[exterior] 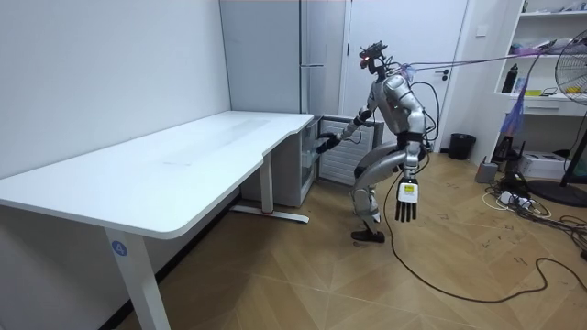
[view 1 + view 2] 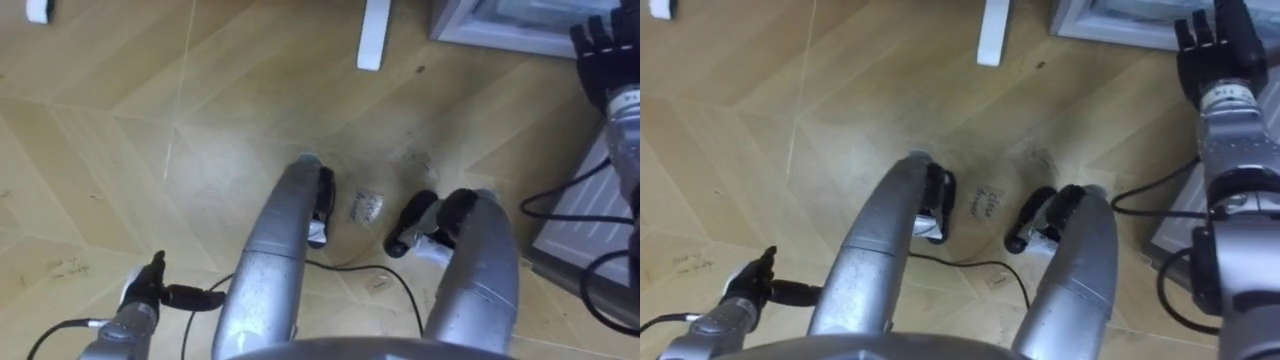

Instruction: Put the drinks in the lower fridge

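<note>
- Left eye view: the lower fridge [image 2: 500, 28] is cut off at the top edge, so just a pale frame and a glassy panel can be seen. The right robot hand [image 2: 604, 45] lies against it, partly cropped. The left robot hand [image 2: 158, 292] is well away from the fridge, its fingers hard to make out.
- Room view: the robot stands bent before the fridge, which sits beside the worktop [image 1: 183, 160]. The left robot hand hangs empty, fingers straight.
- Right eye view: the right robot hand's fingers are stretched out and hold nothing.

Not much readable here tbh. Scribbled note [image 2: 990, 203] on the floor [image 2: 860, 110], round blue sticker [image 1: 118, 247] on the desk leg [image 1: 139, 289], the sticker showing a 4.
</note>
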`<state>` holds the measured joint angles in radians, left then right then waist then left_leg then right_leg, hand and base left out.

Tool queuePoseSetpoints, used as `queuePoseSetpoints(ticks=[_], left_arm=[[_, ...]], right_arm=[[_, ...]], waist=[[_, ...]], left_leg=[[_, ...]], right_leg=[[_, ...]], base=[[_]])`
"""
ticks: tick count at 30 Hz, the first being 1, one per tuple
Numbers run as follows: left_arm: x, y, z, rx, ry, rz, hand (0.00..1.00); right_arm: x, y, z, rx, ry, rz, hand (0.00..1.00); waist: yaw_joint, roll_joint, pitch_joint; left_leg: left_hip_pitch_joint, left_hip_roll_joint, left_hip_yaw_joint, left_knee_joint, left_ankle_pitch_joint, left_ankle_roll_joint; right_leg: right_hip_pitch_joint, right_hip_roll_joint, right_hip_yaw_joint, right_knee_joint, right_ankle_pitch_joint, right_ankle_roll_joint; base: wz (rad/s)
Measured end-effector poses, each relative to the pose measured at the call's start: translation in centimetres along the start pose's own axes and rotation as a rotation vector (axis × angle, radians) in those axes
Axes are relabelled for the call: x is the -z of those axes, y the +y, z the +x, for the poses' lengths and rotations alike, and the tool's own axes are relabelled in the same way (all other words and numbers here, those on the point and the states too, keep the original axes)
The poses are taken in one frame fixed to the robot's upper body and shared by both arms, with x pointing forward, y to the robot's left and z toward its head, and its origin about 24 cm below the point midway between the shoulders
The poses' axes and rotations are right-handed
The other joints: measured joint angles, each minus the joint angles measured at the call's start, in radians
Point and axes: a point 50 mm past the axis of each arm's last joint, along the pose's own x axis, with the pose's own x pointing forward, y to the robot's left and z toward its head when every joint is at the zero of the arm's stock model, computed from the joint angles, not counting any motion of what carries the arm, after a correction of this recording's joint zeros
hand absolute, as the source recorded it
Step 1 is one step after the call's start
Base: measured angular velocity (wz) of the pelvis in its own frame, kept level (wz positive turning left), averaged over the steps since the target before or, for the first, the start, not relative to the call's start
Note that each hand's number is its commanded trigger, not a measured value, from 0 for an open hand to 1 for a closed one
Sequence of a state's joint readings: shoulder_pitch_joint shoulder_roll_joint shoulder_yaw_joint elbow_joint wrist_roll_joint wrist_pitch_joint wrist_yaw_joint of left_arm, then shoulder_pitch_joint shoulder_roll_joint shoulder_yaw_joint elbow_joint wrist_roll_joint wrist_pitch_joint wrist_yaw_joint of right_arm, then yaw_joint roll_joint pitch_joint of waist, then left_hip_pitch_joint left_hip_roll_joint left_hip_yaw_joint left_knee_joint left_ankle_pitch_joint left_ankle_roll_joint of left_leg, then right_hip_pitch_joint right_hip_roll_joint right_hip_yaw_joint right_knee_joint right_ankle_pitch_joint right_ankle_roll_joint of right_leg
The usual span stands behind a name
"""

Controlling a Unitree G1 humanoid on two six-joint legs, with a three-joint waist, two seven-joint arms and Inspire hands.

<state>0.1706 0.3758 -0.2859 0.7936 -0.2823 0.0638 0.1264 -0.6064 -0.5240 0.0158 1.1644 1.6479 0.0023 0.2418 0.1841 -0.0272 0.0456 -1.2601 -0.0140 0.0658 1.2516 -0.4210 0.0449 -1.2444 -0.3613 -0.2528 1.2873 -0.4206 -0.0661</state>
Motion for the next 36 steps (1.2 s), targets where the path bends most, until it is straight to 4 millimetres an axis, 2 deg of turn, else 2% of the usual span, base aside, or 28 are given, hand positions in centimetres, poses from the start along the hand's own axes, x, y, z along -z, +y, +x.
queuePoseSetpoints(ticks=[3,8,12,15,18,22,28,36], left_arm=[[0.0,0.5,-0.4,0.003,-0.024,0.011,0.00],[0.2,1.3,-0.6,-0.010,-0.025,0.026,0.00],[0.1,2.3,-0.8,-0.026,-0.045,0.046,0.00],[0.6,2.5,-1.2,-0.037,-0.040,0.036,0.00],[1.9,2.9,-1.7,-0.051,-0.008,0.021,0.00],[2.9,3.1,-2.0,-0.057,0.020,0.016,0.00],[2.8,3.4,-2.0,-0.060,0.011,0.031,0.00],[2.4,4.5,-2.1,-0.080,-0.008,0.052,0.00]], right_arm=[[-0.2,0.8,0.3,-0.011,-0.009,0.005,0.00],[-0.3,1.4,0.6,-0.002,-0.021,0.009,0.00],[-0.6,2.6,1.0,-0.002,-0.053,0.038,0.00],[-1.4,3.0,1.1,-0.003,-0.075,0.024,0.00],[-1.5,3.0,1.1,-0.003,-0.087,0.001,0.00],[-1.7,2.9,1.1,0.008,-0.104,-0.008,0.00],[-1.9,2.8,1.1,0.044,-0.128,-0.009,0.00],[-1.3,2.8,1.1,0.068,-0.087,-0.038,0.00]], waist=[[0.000,-0.004,0.0021],[0.001,-0.007,0.0035],[0.005,-0.006,0.0034],[0.021,-0.006,0.0034],[0.033,-0.006,0.0032],[0.051,-0.006,0.0031],[0.073,-0.006,0.0032],[0.077,-0.005,0.0043]], left_leg=[[-0.004,0.001,-0.002,0.000,0.006,-0.009],[-0.008,-0.001,-0.003,-0.002,0.012,-0.009],[-0.022,-0.004,-0.019,-0.004,0.017,-0.011],[-0.023,-0.002,-0.018,-0.005,0.016,-0.011],[-0.021,0.000,-0.024,-0.005,0.013,-0.016],[-0.019,-0.001,-0.040,-0.005,0.011,-0.024],[-0.010,0.001,-0.049,-0.009,0.017,-0.041],[0.046,0.001,-0.058,-0.043,0.024,-0.061]], right_leg=[[-0.001,-0.007,-0.009,0.002,-0.001,-0.002],[-0.002,-0.016,-0.017,0.004,-0.005,-0.009],[-0.002,-0.025,-0.040,0.002,-0.009,-0.016],[-0.002,-0.030,-0.049,0.003,-0.015,-0.024],[0.001,-0.024,-0.051,0.002,-0.019,-0.020],[0.010,-0.021,-0.064,0.002,-0.027,-0.029],[0.025,-0.021,-0.079,0.003,-0.037,-0.047],[0.079,-0.017,-0.092,-0.018,-0.044,-0.060]], base=[[0.10],[0.02],[0.06],[0.00],[0.00],[0.01],[0.04],[0.00]])
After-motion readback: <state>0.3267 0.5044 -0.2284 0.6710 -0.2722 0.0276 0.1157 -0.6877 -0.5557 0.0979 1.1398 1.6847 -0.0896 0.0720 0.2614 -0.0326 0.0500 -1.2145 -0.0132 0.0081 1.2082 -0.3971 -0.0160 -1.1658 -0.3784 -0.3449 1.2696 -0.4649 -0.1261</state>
